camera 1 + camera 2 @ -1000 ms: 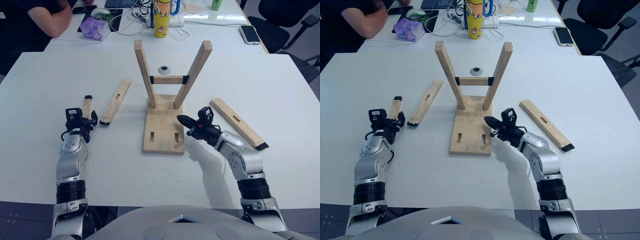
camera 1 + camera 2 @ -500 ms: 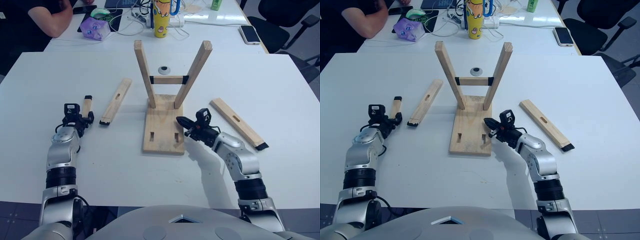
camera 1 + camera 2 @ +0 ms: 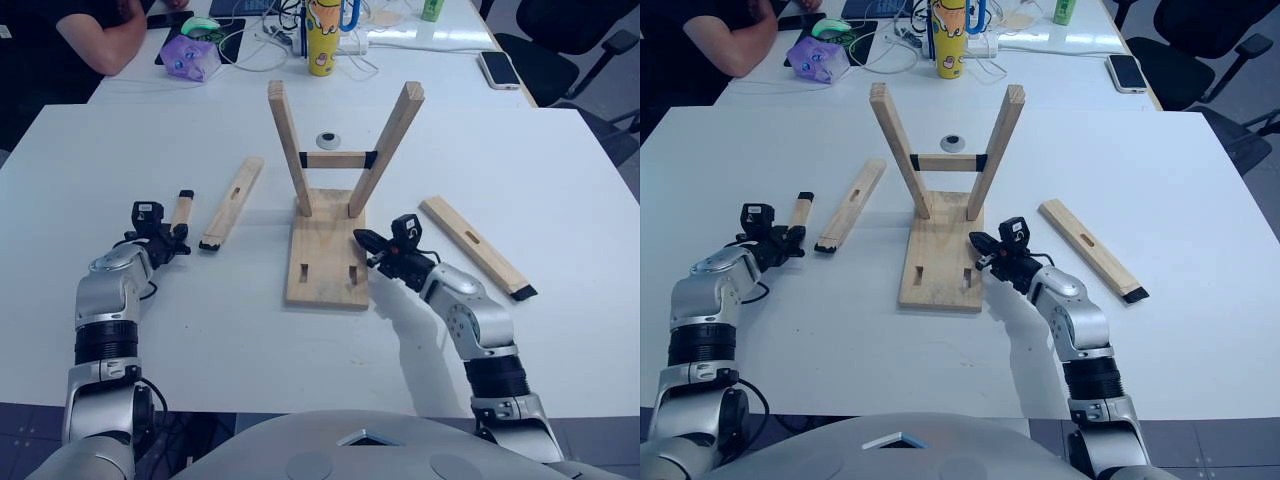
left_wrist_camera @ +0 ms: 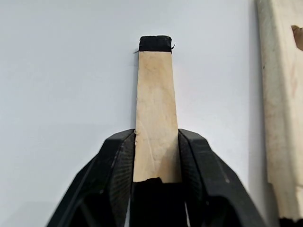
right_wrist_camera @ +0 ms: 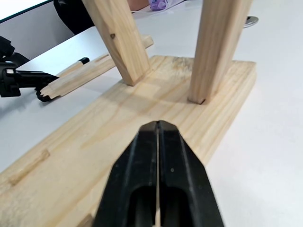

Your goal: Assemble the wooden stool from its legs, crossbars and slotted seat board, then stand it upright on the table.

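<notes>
Behind my pale wooden slotted seat board (image 3: pixel 325 262), small round grey disc (image 3: pixel 328 140), left gripper (image 4: pixel 156 138) pinching short black-tipped wooden crossbar (image 4: pixel 155 94), right gripper (image 5: pixel 157 125) pressed together over board's edge

My left fingers (image 4: pixel 116 175) hide the near end of the short crossbar (image 4: pixel 155 109); the loose leg (image 4: pixel 279 118) to its right runs off the edge. Past my right fingers (image 5: pixel 142 189), both fitted legs (image 5: pixel 118 38) lose their upper ends.
</notes>
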Motion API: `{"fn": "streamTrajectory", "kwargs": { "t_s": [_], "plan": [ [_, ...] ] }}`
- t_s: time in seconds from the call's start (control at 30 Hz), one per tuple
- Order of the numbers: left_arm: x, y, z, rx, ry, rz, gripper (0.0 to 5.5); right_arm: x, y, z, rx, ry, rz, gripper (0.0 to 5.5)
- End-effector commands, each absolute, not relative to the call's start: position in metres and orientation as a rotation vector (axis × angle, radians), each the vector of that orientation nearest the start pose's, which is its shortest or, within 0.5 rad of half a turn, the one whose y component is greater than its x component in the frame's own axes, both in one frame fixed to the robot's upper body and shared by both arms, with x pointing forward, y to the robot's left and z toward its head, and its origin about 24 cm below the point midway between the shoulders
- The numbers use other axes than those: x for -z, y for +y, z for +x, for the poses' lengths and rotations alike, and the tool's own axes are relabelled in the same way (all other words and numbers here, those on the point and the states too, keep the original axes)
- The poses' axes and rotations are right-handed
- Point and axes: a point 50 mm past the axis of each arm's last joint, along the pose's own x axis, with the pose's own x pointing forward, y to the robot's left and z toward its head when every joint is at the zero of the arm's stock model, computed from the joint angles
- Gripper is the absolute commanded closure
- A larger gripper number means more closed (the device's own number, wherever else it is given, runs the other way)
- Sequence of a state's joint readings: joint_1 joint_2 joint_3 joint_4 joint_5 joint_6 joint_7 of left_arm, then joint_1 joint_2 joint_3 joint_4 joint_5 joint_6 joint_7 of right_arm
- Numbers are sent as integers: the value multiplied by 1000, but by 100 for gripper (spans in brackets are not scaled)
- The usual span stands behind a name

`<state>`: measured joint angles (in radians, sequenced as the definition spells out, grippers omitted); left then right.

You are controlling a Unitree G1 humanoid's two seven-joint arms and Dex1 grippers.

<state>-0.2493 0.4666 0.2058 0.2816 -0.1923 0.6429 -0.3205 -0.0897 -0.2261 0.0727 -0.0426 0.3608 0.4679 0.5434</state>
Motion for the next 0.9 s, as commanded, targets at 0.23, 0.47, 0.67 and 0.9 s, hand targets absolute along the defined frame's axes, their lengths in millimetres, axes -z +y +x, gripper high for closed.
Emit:
{"fn": "streamTrajectory", "kwargs": {
  "t_s": [0.23,0.47,0.67,0.9],
  "plan": [
    [-21,291,264,-88,535,59,417,-47,-134,250,-756,309,258,526],
    [-82,276,265,-63,81,145,417,-59,-131,240,-854,333,499,415],
    [-85,242,206,45,-76,237,417,-81,-123,222,-1056,401,838,332],
    [-80,199,158,231,-78,314,417,-91,-126,223,-1029,385,1012,219]
  ]
}}
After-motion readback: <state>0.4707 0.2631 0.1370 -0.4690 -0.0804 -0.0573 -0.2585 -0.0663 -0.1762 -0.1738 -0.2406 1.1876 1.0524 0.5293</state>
